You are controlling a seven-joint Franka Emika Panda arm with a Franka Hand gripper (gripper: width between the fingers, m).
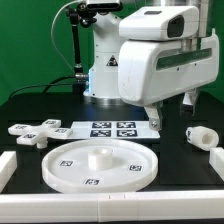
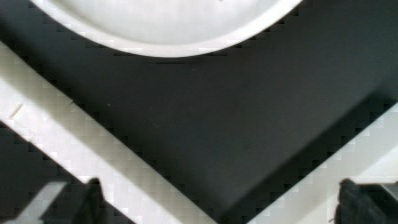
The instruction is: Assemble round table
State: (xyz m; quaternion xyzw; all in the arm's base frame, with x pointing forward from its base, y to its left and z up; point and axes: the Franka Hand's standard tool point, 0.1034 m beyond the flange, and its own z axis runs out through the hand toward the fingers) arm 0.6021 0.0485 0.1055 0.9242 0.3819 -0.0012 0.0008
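Note:
The large rimmed round disc [image 1: 75,160] lies flat at the front middle of the black table, with a raised hub at its centre. The cross-shaped foot [image 1: 33,133] lies at the exterior view's left. The short thick cylinder leg [image 1: 202,135] lies on its side at the right. My gripper [image 1: 165,115] hangs above the table between the disc and the leg, touching neither. It is open and empty. In the wrist view the gripper [image 2: 222,205] shows two dark fingertips [image 2: 77,203] far apart, and part of the disc's rim [image 2: 169,40] lies beyond them.
The marker board [image 1: 110,129] lies behind the disc. White bars [image 1: 110,206] edge the workspace at the front and sides. In the wrist view two bars [image 2: 71,130] meet in a V between the fingers. The arm's base stands at the back.

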